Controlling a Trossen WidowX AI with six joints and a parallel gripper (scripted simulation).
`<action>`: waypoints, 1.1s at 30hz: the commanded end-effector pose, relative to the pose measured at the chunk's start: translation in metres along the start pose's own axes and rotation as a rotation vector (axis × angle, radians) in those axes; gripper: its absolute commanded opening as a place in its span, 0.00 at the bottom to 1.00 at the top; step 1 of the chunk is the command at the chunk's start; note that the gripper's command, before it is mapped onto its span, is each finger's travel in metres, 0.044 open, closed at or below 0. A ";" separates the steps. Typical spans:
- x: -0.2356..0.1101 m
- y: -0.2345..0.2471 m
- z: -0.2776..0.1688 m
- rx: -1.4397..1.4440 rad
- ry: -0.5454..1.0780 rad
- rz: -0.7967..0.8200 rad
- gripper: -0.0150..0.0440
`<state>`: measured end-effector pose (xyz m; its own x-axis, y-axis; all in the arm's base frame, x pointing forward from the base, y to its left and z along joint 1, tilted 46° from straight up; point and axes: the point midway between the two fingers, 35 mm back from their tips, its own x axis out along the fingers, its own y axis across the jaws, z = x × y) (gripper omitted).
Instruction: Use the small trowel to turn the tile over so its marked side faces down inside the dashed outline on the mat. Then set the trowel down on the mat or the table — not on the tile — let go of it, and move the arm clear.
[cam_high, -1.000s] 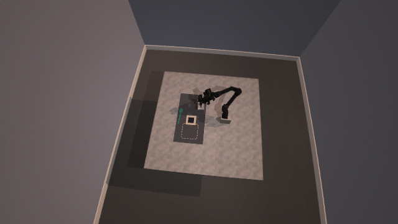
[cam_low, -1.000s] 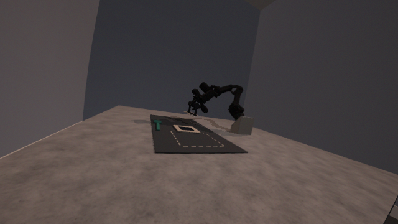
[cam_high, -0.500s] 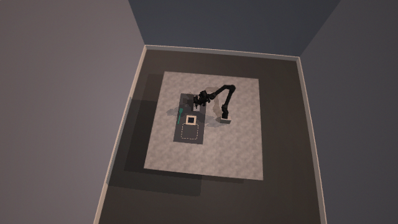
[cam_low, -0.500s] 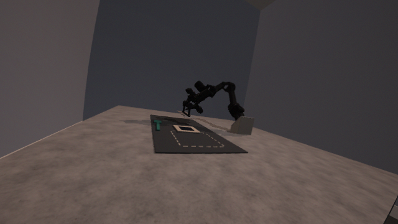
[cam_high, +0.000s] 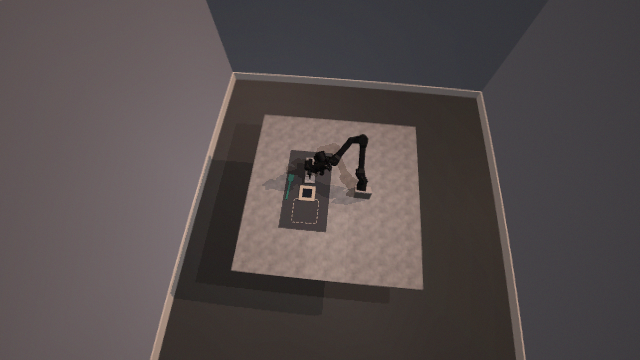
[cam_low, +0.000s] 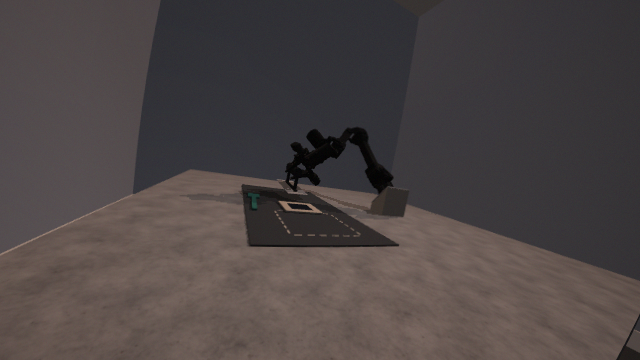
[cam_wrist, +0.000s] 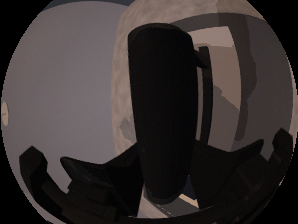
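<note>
My gripper (cam_high: 310, 171) (cam_low: 293, 181) is shut on the small trowel. Its dark handle (cam_wrist: 162, 110) fills the wrist view, and its pale flat blade (cam_high: 309, 178) (cam_low: 292, 186) sits low over the far end of the dark mat (cam_high: 286, 220) (cam_low: 265, 230). The square tile (cam_high: 307, 193) (cam_low: 300, 207) has a cream rim and a dark marked square facing up. It lies flat on the mat, just in front of the blade. It lies at the far edge of the dashed outline (cam_high: 305, 223) (cam_low: 325, 235). I cannot tell whether the blade touches the tile.
A teal T-shaped tool (cam_high: 289, 186) (cam_low: 254, 200) lies at the mat's left edge. The arm's base block (cam_high: 362, 194) (cam_low: 390, 201) stands on the stone-coloured table (cam_high: 350, 240) (cam_low: 200, 290), right of the mat. Grey walls surround the table.
</note>
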<state>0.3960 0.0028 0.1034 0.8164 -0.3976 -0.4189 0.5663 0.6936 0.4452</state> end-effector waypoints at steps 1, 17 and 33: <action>0.002 0.010 0.000 0.015 -0.017 0.019 0.25; 0.010 0.003 0.000 0.015 -0.016 0.019 0.25; 0.026 -0.017 -0.001 0.014 -0.017 0.019 0.25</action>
<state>0.4069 -0.0201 0.0861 0.8210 -0.4094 -0.3981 0.5651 0.6823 0.4639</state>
